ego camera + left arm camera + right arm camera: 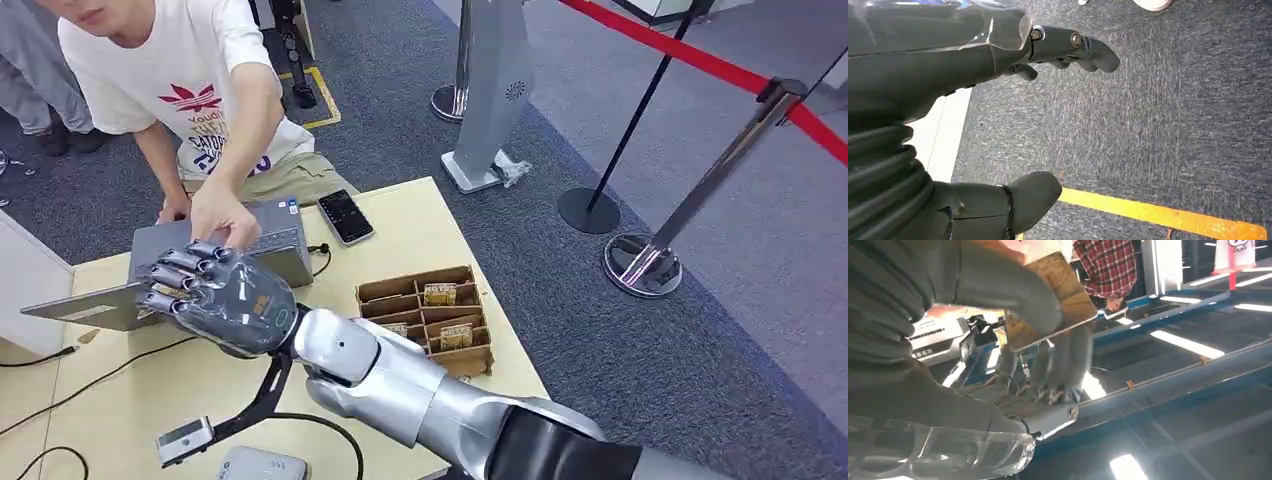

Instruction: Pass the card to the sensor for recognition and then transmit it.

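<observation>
My right hand [218,296] is stretched out to the left over the table [420,215], above an open grey laptop [275,245]. In the right wrist view this hand [998,287] pinches a brown card [1068,300] between thumb and fingers. A person's hand [222,214] reaches down and touches my fingertips [195,255]. A small grey camera [185,441] on a black bracket is fixed to my right wrist. My left hand [1048,50] hangs over dark carpet, fingers apart, holding nothing.
A cardboard divider box [430,312] with several cards stands right of my forearm. A black phone [345,216] lies at the far table edge. A flat grey plate [85,305] sticks out left. Cables cross the table. Stanchions [645,265] stand on the right floor.
</observation>
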`<state>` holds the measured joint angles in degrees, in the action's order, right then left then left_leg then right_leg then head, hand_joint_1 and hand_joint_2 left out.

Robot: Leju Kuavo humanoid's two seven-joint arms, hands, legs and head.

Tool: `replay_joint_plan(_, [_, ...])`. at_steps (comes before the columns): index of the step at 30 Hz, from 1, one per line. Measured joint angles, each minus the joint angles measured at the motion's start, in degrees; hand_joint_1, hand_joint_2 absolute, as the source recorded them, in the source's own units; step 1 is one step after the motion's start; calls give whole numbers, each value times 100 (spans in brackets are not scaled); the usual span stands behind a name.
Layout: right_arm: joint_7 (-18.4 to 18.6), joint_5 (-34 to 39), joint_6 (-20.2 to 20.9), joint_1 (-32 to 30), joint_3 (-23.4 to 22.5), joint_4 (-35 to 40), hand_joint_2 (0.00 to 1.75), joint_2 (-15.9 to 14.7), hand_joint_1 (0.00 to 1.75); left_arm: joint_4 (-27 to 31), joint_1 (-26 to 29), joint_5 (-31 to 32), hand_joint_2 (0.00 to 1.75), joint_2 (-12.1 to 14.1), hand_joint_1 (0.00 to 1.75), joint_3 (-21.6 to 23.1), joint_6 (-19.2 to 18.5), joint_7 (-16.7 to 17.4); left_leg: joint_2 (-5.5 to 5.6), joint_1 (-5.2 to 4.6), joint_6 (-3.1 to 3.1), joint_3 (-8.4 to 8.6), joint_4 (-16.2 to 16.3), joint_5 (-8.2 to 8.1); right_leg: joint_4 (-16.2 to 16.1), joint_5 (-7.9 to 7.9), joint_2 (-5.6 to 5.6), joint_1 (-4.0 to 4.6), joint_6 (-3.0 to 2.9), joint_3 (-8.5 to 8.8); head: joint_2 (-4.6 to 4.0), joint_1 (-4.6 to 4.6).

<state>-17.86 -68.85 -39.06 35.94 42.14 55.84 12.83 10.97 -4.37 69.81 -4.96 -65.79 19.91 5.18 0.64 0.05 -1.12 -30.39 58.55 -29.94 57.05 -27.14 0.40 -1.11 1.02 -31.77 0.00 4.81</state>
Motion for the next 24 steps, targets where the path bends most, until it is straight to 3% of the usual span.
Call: replay_joint_plan(24, [28, 323, 0, -6, -114, 13, 175, 42, 175, -33, 0, 83, 175, 4, 0, 0, -13, -74, 0, 0, 0, 0, 0, 0, 0, 0, 0, 0, 0, 0, 0, 0])
